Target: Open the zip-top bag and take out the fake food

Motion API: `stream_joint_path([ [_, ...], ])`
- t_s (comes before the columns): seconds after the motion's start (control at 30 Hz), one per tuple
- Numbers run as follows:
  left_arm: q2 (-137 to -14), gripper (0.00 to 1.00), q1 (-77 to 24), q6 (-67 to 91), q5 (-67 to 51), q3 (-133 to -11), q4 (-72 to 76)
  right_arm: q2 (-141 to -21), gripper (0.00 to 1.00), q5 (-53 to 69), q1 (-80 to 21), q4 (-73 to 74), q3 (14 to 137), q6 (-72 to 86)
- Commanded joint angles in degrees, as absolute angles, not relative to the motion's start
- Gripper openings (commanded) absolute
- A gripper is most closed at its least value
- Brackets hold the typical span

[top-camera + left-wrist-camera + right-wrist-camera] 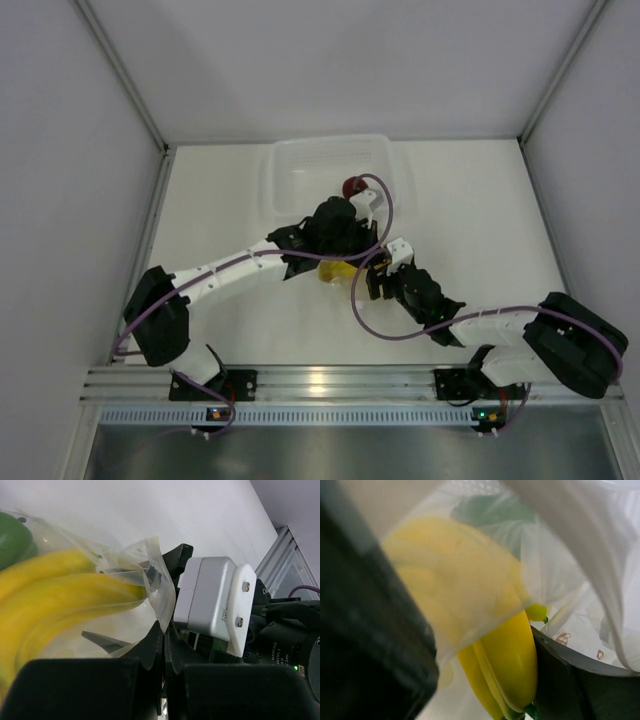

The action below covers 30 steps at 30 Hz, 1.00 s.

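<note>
My left gripper (343, 255) (166, 630) is shut on a flap at the mouth of the clear zip-top bag (156, 575), held above the table. The yellow banana bunch (55, 597) and the green pepper piece (11, 540) lie inside the bag. In the right wrist view the banana's end (512, 652) pokes out under the bag's film (560, 570) and lies between my right gripper's (485, 680) fingers. It touches the right finger (580, 680), with a gap to the left one. The pepper (490, 510) shows through the plastic. The dark red fruit (352, 187) sits in the tray.
The rigid translucent tray (300, 165) stands at the back middle of the table, just beyond both grippers. The right wrist's white camera housing (215, 605) is close in front of my left fingers. Grey walls enclose the table on three sides.
</note>
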<state>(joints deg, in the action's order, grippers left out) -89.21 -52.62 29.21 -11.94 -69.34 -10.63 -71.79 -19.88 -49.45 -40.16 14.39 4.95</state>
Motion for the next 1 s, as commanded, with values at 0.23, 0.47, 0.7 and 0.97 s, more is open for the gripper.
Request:
stream_joint_path([
  [0.23, -88.16, 0.00, -52.56, 28.56, -16.26, -69.70, -8.26, -81.64, 0.49, -12.50, -46.67, -60.11, 18.98, 4.13],
  [0.47, -86.05, 0.00, -52.38, 29.62, -10.03, -67.42, -8.26, -80.60, 0.22, -7.03, -46.67, -62.32, 17.67, 5.53],
  [0.7, -82.89, 0.00, -52.38, 31.46, -1.59, -63.30, -6.07, -74.36, 0.00, -5.98, -47.46, -57.05, 15.73, 7.64],
  [0.97, -81.56, 0.00, -52.38, 34.36, 7.03, -59.42, -2.73, -65.41, 0.00, -9.22, -50.27, -47.31, 13.54, 11.51],
])
